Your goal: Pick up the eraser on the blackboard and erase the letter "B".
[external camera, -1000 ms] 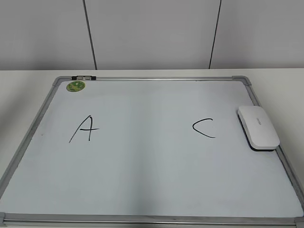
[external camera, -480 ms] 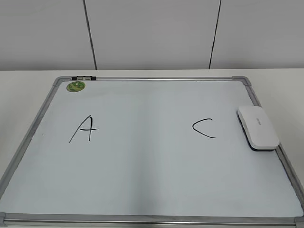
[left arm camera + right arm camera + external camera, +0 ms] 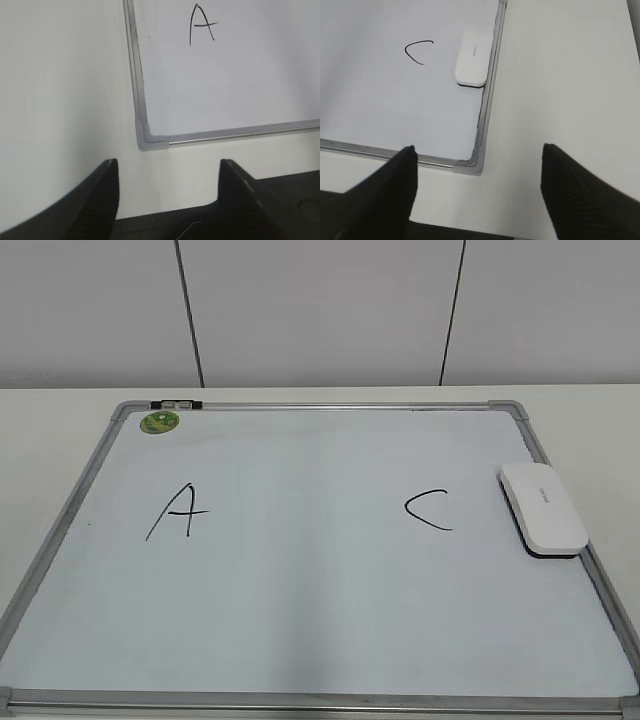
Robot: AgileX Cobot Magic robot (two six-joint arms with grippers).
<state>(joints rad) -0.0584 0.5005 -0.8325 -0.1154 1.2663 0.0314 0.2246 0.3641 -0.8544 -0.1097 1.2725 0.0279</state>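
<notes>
The blackboard (image 3: pixel 300 600) is a white board in a silver frame, lying flat on the table. The eraser (image 3: pixel 543 508), a white rounded block with a dark underside, rests on the board's right edge, just right of a black "C" (image 3: pixel 430 508). A black "A" (image 3: pixel 178 510) is on the left half. The letter "B" is out of view in every frame. My left gripper (image 3: pixel 168 162) is open and empty above the table near the board's front left corner. My right gripper (image 3: pixel 478 148) is open and empty near the front right corner, with the eraser (image 3: pixel 474 57) farther ahead.
A round green sticker (image 3: pixel 159 421) sits at the board's back left corner. Pale table surface surrounds the board, with a wide strip to its right (image 3: pixel 560 75). A panelled wall stands behind the table. Neither arm shows in the exterior view.
</notes>
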